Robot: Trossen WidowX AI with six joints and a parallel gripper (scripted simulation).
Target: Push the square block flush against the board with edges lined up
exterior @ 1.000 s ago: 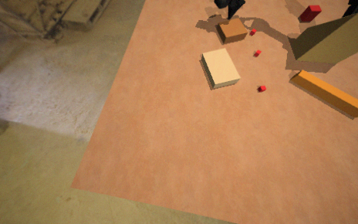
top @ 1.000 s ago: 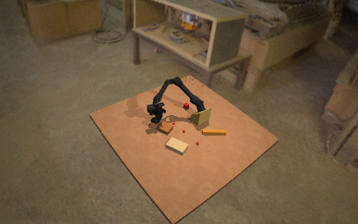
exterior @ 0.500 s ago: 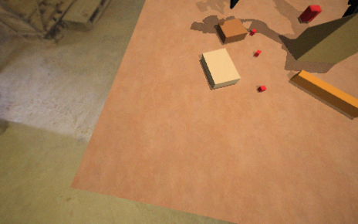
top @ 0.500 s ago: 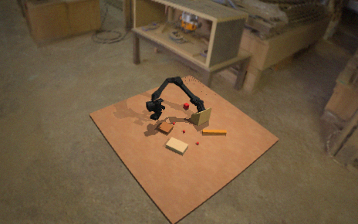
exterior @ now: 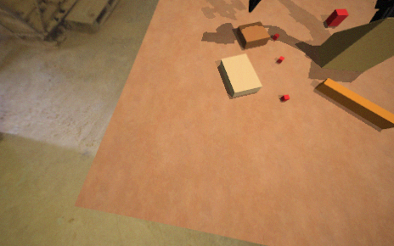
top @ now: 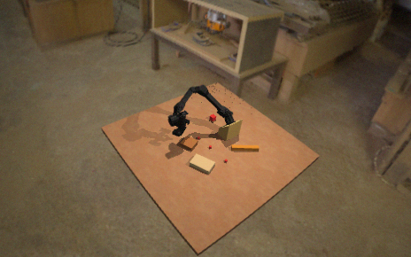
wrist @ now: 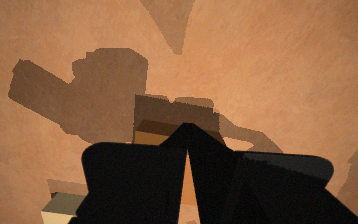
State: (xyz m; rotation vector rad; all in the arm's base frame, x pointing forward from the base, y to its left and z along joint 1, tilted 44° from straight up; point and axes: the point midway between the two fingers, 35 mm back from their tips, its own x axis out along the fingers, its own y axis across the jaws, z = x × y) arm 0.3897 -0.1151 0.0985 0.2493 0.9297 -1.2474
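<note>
The brown square block (top: 189,142) (exterior: 254,33) lies flat; part of it shows in the wrist view (wrist: 149,137) behind the fingers. The cream board (top: 202,163) (exterior: 241,74) lies flat nearer the front, and a corner of it shows in the wrist view (wrist: 57,218). A strip of mat shows between block and board; they are apart, and their edges are not in line. My gripper (top: 178,133) (wrist: 187,128) is shut and empty, raised above the mat on the block's far side from the board. Only a dark fingertip shows in the exterior view.
Small red cubes (top: 210,147) (exterior: 280,59) lie to the right of block and board. A larger red block (top: 213,118) (exterior: 336,18) is farther back. An upright tan panel (top: 229,131) (exterior: 361,47) stands by the arm's base, with an orange bar (top: 244,148) (exterior: 357,103) before it.
</note>
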